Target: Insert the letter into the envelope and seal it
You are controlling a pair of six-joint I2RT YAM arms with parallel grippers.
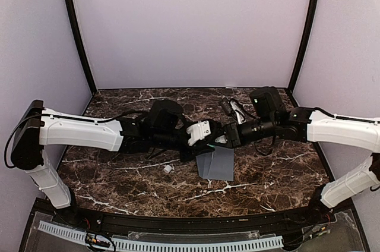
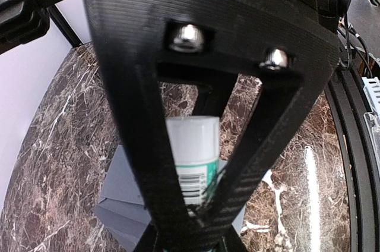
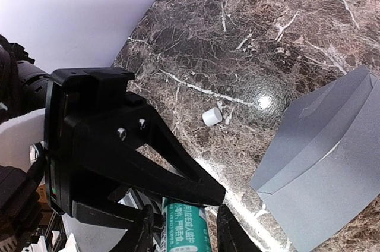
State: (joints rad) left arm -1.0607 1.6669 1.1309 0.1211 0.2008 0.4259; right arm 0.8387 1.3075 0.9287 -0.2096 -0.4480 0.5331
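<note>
The slate-grey envelope (image 1: 218, 164) (image 2: 122, 195) (image 3: 326, 163) lies flat on the marble table, just below the spot where both arms meet. Above it my left gripper (image 1: 212, 141) (image 2: 196, 216) is shut on a white and green glue stick (image 2: 191, 145) (image 3: 185, 228). From the other side, my right gripper (image 1: 229, 138) (image 3: 184, 213) has its fingers on either side of the stick's green body, with thin gaps showing. The stick's white cap (image 1: 168, 169) (image 3: 212, 116) lies loose on the table, left of the envelope. The letter is hidden from view.
A small black and white part of my right gripper shows over the back right of the table. Pale walls close in the back and both sides. A black raised rim (image 1: 190, 219) runs along the near edge.
</note>
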